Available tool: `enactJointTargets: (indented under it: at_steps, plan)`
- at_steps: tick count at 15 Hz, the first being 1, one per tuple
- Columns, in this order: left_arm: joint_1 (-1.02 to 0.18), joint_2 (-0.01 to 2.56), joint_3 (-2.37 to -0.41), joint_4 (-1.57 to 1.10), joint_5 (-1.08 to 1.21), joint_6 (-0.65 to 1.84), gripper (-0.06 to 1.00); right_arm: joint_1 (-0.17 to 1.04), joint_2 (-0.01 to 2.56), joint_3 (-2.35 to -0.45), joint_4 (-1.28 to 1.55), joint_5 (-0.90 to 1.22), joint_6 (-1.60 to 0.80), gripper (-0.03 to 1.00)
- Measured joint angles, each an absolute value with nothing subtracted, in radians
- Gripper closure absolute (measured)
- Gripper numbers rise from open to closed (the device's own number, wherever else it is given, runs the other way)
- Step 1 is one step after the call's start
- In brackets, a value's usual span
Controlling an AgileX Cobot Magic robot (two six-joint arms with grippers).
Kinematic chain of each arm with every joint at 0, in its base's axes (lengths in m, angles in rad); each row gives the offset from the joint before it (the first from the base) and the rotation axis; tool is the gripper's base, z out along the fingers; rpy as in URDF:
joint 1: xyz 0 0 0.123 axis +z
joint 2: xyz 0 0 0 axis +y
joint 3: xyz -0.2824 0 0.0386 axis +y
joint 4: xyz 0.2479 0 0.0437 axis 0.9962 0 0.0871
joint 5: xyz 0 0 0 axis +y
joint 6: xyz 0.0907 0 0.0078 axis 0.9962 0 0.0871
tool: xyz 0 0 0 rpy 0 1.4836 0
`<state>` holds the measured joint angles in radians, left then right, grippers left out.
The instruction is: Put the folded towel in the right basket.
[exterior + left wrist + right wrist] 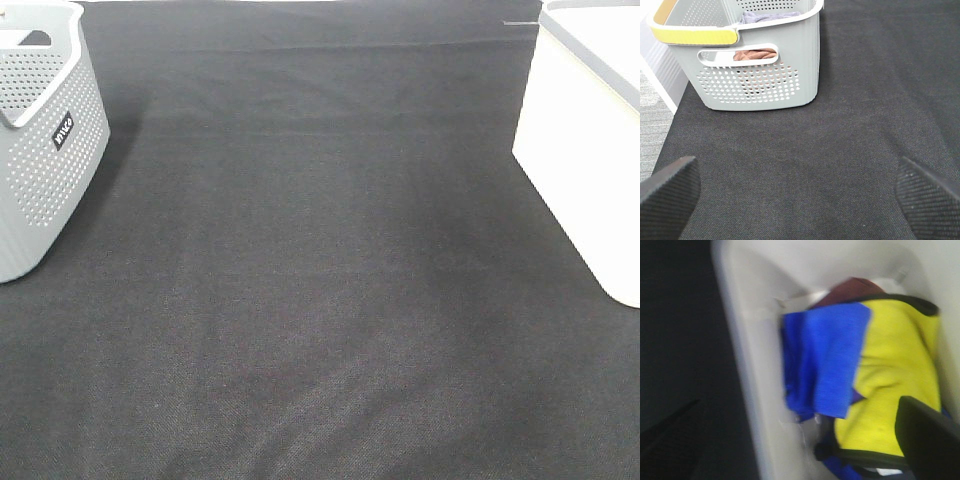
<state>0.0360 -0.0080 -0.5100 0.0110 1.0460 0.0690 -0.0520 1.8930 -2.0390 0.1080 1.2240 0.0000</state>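
The right basket (585, 150) is white and stands at the table's right edge. In the right wrist view, which is blurred, its rim (742, 355) shows, and inside it a folded blue towel (827, 360) lies on a yellow cloth (890, 370) with dark edging. A maroon cloth (852, 289) lies behind them. My right gripper (800, 440) hangs over the basket's edge, open and empty, one finger (927, 440) above the yellow cloth. My left gripper (800, 200) is open and empty over the black table. Neither gripper shows in the exterior high view.
A grey perforated basket (45, 150) stands at the table's left edge. The left wrist view shows it (765, 70) with a yellow handle (695, 35) and cloths inside. A black cloth (320, 300) covers the table between the baskets.
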Motion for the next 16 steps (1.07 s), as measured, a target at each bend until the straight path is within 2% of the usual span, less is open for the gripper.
enactJointTargets:
  at_steps: [3,6,9,10,11,12,16]
  plan:
    - [0.036,-0.008,-0.51,0.011,1.046,0.069,-0.05,0.084,1.845,-2.037,0.089,1.224,0.033,0.0]
    - [0.036,-0.008,-0.51,0.011,1.046,0.069,-0.05,0.109,1.691,-1.886,0.07,1.217,0.061,0.0]
    - [0.036,-0.008,-0.51,0.013,1.046,0.069,-0.05,0.109,1.444,-1.574,-0.008,1.214,0.09,0.0]
    - [0.036,-0.008,-0.51,0.013,1.046,0.069,-0.05,0.109,1.444,-1.574,-0.008,1.214,0.09,0.0]
    - [0.036,-0.008,-0.51,0.013,1.046,0.069,-0.05,0.109,1.326,-1.454,-0.011,1.207,0.1,0.0]
    - [0.036,-0.008,-0.51,0.013,1.046,0.069,-0.05,0.109,1.149,-1.252,-0.006,1.163,0.106,0.0]
    - [0.036,-0.008,-0.51,0.014,1.046,0.069,-0.05,0.109,0.697,-0.86,0.0,1.087,0.099,0.0]
